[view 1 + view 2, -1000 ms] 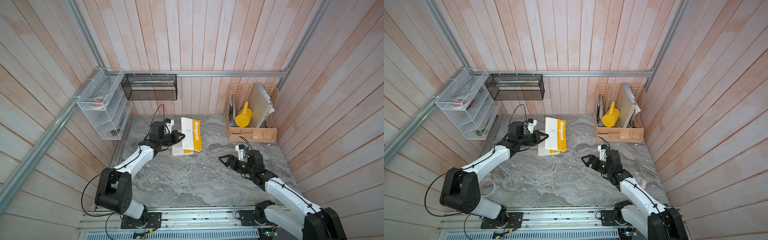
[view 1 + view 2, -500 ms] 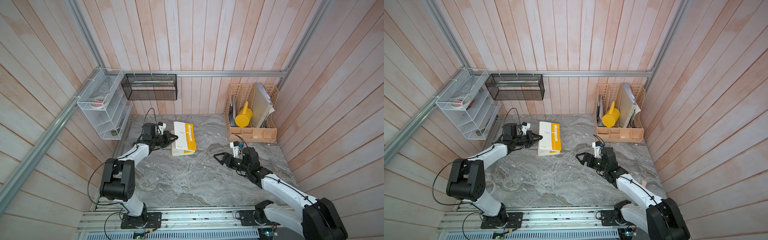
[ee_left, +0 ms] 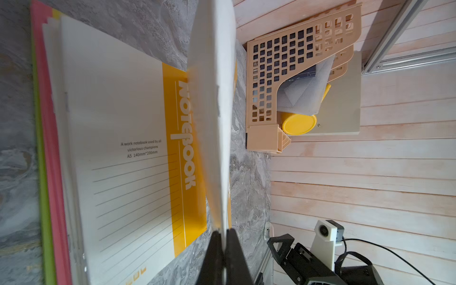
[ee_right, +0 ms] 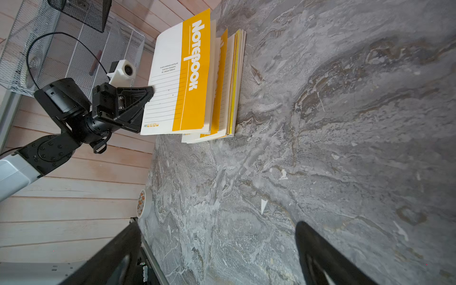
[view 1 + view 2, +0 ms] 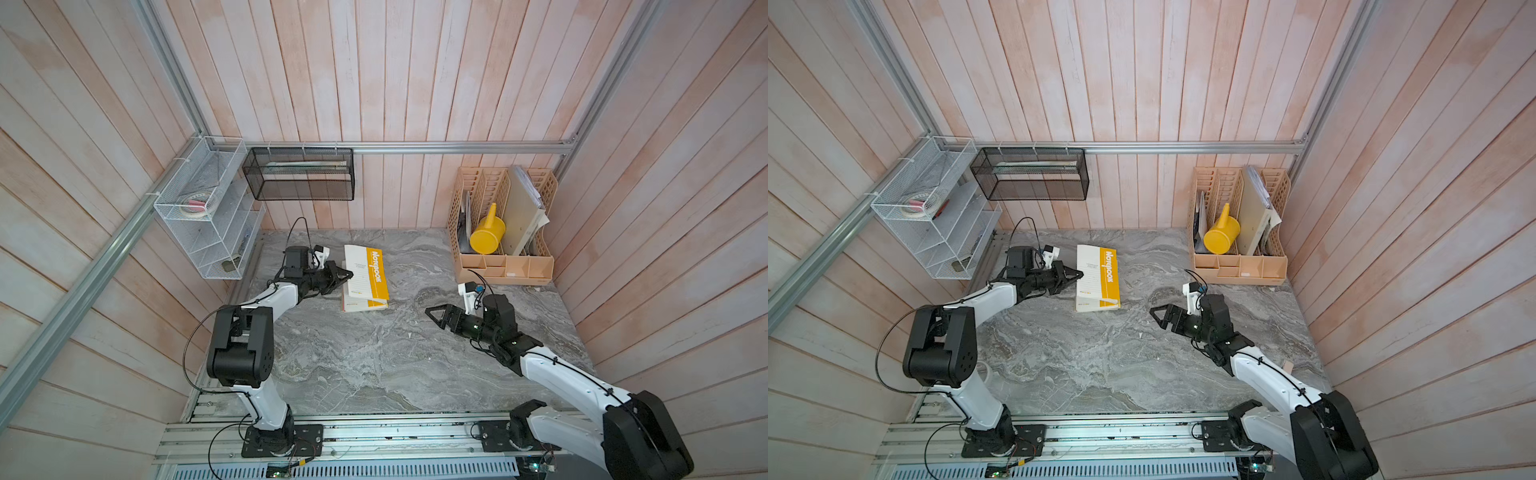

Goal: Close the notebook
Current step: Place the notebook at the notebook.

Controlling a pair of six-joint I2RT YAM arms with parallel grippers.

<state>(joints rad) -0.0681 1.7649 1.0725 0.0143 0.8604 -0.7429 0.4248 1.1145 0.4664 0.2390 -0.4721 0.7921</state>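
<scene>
Marble tabletop (image 5: pixel 374 365): notebook (image 5: pixel 365 276) long axis toward back wall (image 5: pixel 395 83), spine rightward; left tool (image 3: pixel 223 233) pinching raised cover (image 4: pixel 172 74); right tool (image 4: pixel 216 230) open.

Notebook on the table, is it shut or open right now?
The notebook is partly open: the left claw pinches its front cover at the edge, holding it raised off the pages.

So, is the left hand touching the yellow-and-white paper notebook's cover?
Touching. The left wrist view shows the left hand shut on the edge of the lifted cover of the yellow-and-white paper notebook.
</scene>
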